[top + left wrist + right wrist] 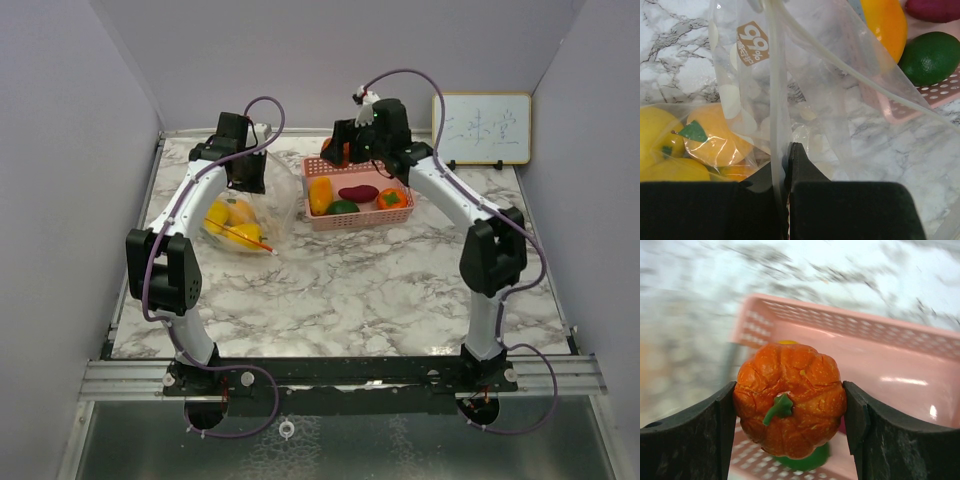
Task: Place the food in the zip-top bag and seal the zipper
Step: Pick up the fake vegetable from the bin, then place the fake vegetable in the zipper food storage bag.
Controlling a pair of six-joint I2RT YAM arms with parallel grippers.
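Note:
The clear zip-top bag [248,222] lies at the left with yellow and orange fruits [232,222] inside; its orange-red zipper [248,238] shows near its front. My left gripper [247,176] is shut on the bag's upper edge and holds it up; in the left wrist view the plastic [774,100] runs between my closed fingers, with an orange fruit [710,140] behind. My right gripper [342,150] is shut on an orange pumpkin [790,399] above the pink basket [900,370]. The pumpkin [334,152] hangs over the basket's back left corner.
The pink basket [400,216] holds an orange-yellow fruit [320,195], a dark purple one [358,193], a green one [343,208] and an orange-red one [392,199]. A small whiteboard [481,129] stands at the back right. Grey walls enclose the table.

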